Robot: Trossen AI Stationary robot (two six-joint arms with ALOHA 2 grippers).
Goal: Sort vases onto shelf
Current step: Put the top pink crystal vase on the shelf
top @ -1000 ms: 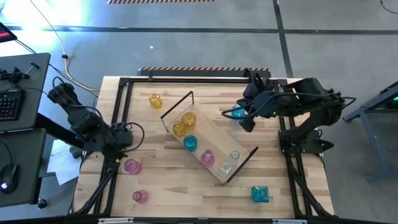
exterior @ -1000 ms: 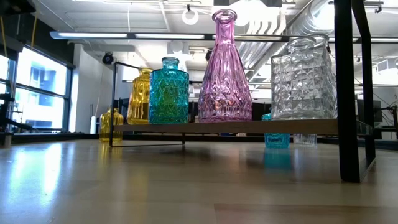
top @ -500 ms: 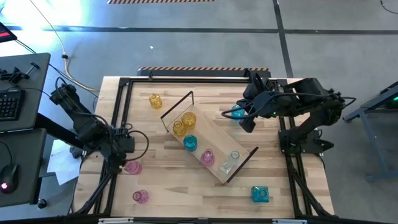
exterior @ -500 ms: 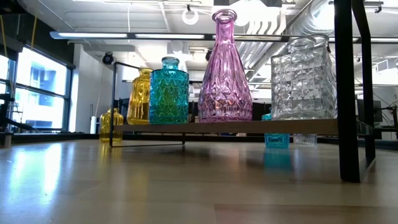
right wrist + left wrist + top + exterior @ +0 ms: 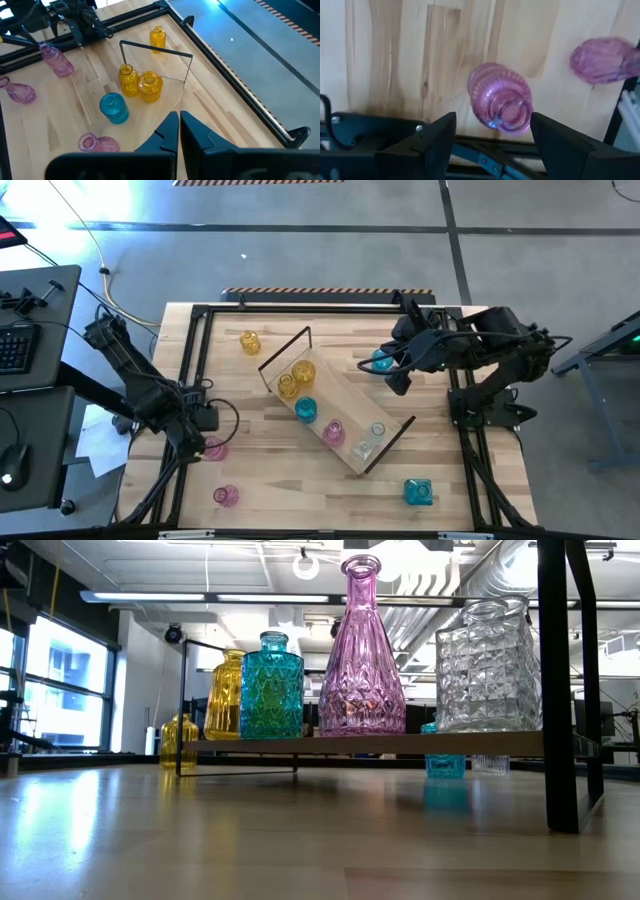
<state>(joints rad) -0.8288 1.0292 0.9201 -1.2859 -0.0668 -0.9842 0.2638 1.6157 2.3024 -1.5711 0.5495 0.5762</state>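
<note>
Over the table's left edge, high view: the left gripper (image 5: pixel 203 435) has swung nearer the pink vase (image 5: pixel 212 447), fingers spread wide, holding nothing. Right gripper (image 5: pixel 397 383) hangs pinched shut, empty, beyond the shelf (image 5: pixel 340 412). Low view: unchanged vases on the shelf. Left wrist: pink vase between the fingers (image 5: pixel 437 137), untouched. No readable writing.
</note>
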